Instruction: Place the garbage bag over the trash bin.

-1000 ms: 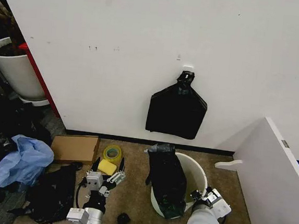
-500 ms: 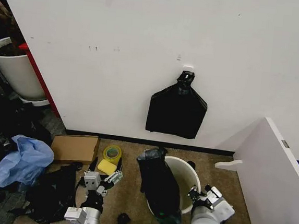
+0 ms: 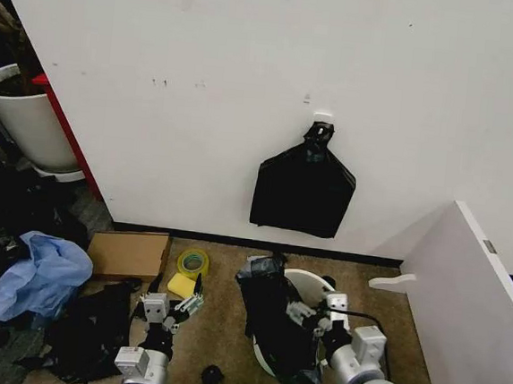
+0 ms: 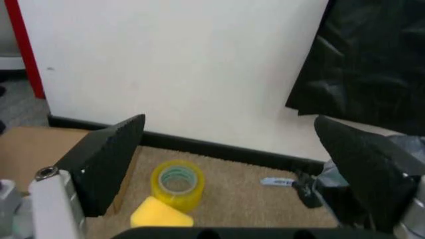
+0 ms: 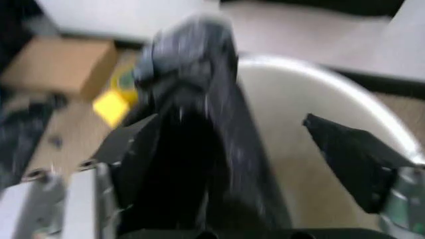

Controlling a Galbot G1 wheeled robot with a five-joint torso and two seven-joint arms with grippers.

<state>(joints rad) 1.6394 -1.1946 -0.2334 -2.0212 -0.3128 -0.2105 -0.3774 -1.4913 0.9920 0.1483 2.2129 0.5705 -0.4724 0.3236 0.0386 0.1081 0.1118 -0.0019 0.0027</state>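
Observation:
The cream trash bin stands on the carpet near the wall, upright. The glossy black garbage bag hangs crumpled over its left rim and down that side. My right gripper hovers open over the bin's mouth. In the right wrist view the garbage bag rises beside one finger of my right gripper, with the trash bin's rim curving behind. My left gripper is open low over the carpet left of the bin; the left wrist view shows this gripper holding nothing.
A flat black bundle hangs on the wall above the bin. A cardboard box, yellow tape roll and yellow sponge lie near my left gripper. Blue plastic and a white planter sit left; a white board leans right.
My right arm has swung left and forward over the bin's mouth. The bin has slid leftward and the bag has shifted left with it. The left gripper has drawn back slightly.

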